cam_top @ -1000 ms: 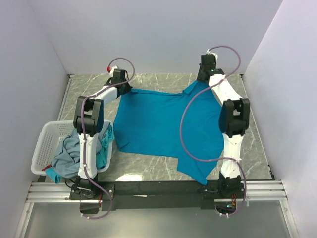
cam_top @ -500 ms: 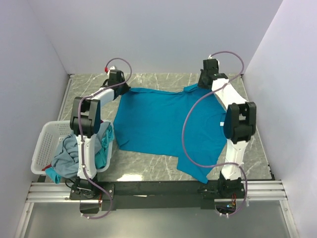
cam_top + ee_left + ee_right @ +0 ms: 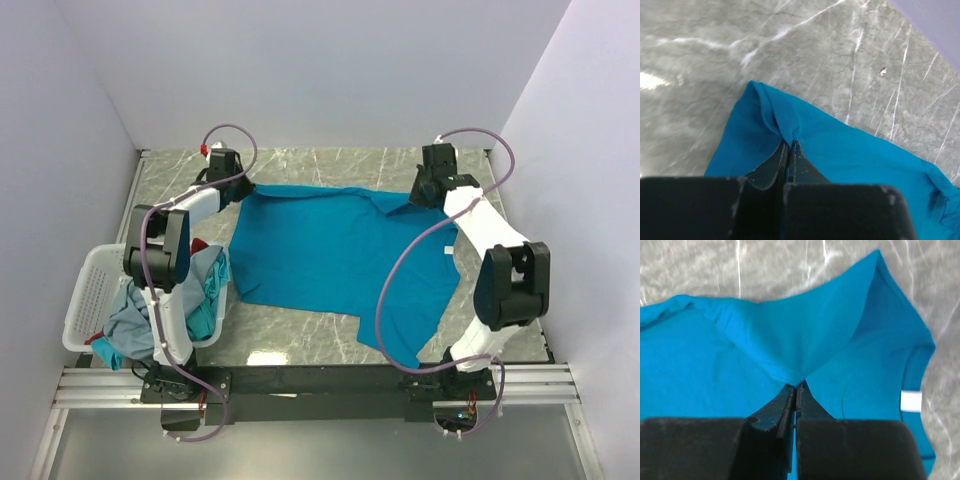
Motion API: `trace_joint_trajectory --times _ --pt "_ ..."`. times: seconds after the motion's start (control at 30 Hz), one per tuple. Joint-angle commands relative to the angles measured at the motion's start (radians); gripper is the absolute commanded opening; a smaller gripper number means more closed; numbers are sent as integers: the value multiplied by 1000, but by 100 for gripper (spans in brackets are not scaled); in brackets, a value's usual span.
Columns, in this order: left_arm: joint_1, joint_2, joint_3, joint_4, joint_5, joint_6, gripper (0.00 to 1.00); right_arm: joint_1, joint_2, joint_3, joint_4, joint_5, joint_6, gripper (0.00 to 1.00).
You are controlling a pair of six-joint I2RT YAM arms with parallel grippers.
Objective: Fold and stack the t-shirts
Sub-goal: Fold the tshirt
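Observation:
A bright teal-blue t-shirt (image 3: 335, 250) lies spread on the marble table, stretched between my two grippers at the far side. My left gripper (image 3: 243, 188) is shut on the shirt's far left corner, seen pinched between the jaws in the left wrist view (image 3: 789, 142). My right gripper (image 3: 415, 195) is shut on the shirt's far right part near the collar, seen in the right wrist view (image 3: 797, 385). A white neck label (image 3: 911, 401) shows beside it. Grey-blue and teal shirts (image 3: 140, 310) lie bunched in the basket.
A white plastic lattice basket (image 3: 92, 290) stands at the near left by the left arm's base. Lilac walls close in the table (image 3: 330, 165) at the back and both sides. A metal rail (image 3: 320, 385) runs along the near edge.
Both grippers have moved outward, left gripper further left, right gripper further right and nearer, pulling the shirt's far edge taut. The right arm's elbow swung towards the right wall.

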Motion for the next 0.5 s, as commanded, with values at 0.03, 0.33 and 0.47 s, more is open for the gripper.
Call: trace_joint_trajectory --times 0.03,0.33,0.47 --pt "9 -104 -41 -42 -26 -3 1 -5 -131 -68 -34 -9 35 0" --pt "12 -147 -64 -155 -61 32 1 -7 -248 -167 -143 10 55 0" --pt "10 -157 -70 -212 -73 46 1 -7 -269 -188 -181 11 66 0"
